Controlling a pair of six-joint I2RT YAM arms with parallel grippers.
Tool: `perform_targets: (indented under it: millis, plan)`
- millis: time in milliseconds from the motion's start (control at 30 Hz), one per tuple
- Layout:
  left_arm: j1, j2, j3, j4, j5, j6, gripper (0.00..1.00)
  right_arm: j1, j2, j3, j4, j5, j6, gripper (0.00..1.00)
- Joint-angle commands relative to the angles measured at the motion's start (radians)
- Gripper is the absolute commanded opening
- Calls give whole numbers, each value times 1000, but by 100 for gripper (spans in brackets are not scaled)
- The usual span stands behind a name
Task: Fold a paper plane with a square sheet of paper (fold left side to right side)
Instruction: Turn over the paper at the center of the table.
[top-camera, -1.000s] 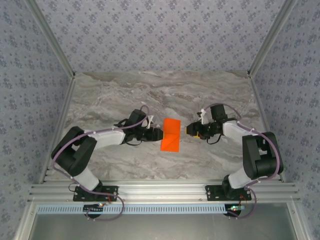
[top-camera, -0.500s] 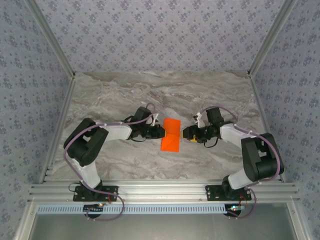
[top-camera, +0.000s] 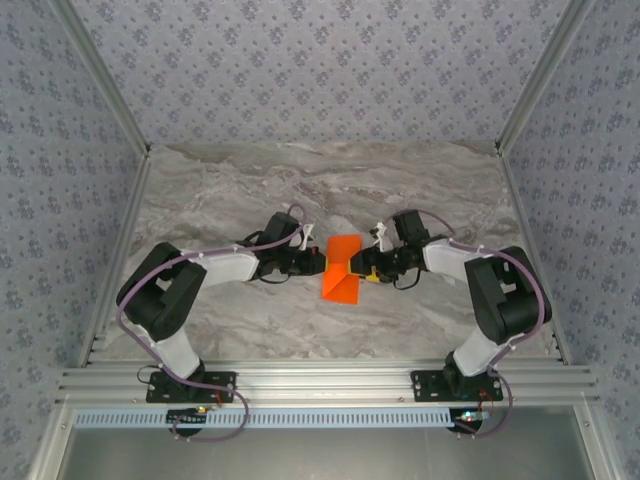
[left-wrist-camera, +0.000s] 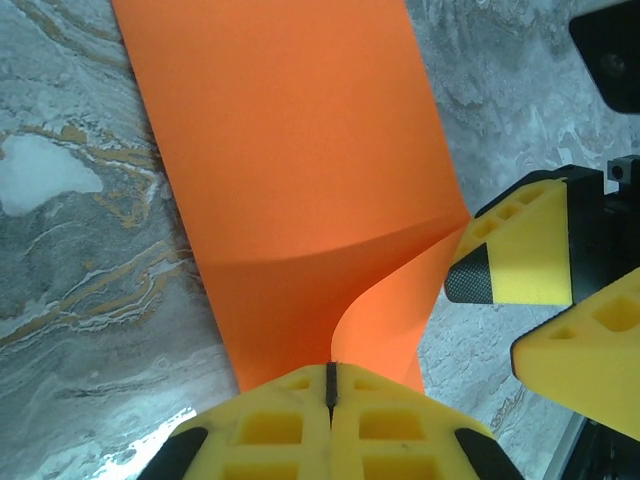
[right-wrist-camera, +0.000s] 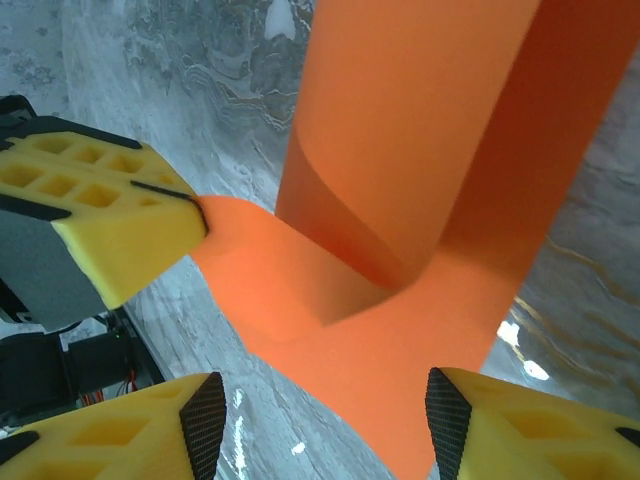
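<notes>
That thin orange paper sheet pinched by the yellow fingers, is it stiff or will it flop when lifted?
Probably floppy: the thin bright orange sheet of paper curls upward where the left gripper pinches its edge. Likely very light, so a push may slide or buckle it on the smooth marble-patterned table.

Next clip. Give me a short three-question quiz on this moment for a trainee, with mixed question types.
1. True or false: the left gripper is shut on the orange paper.
2. The right gripper is: A shut on the paper; B open, astride the paper; C open, far from it.
3. Does the paper lie wholly flat on the table?
Key: 1 true; 2 B; 3 no, the pinched edge curls up.
</notes>
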Motion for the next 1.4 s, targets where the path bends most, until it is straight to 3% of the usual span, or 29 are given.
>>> perform_targets:
  millis: [0, 167, 300, 433, 500, 833, 1133, 1367]
  plan:
    - [2, -28, -11, -14, -11, 20, 4, 17, 48, 43, 41, -28, 42, 58]
    - [8, -33, -14, -22, -15, 20, 4, 37, 113, 90, 79, -43, 77, 54]
    - [21, -43, -22, -22, -16, 12, 7, 44, 134, 123, 73, -60, 76, 36]
    - [45, -96, -44, -31, -27, 10, 34, 39, 112, 132, 53, -68, 54, 12]
    - [62, -144, -64, -28, -29, 3, 46, 30, 83, 135, 37, -73, 37, 7]
    - [115, -523, -219, 107, -46, -179, 96, -49, -206, 166, 36, -184, 18, 4]
    - [101, -689, -246, 427, 77, -341, 98, -13, -338, 295, 40, -237, 86, 4]
    - [47, -687, -208, 453, 76, -326, 98, 62, -366, 351, 132, -252, 179, 5]
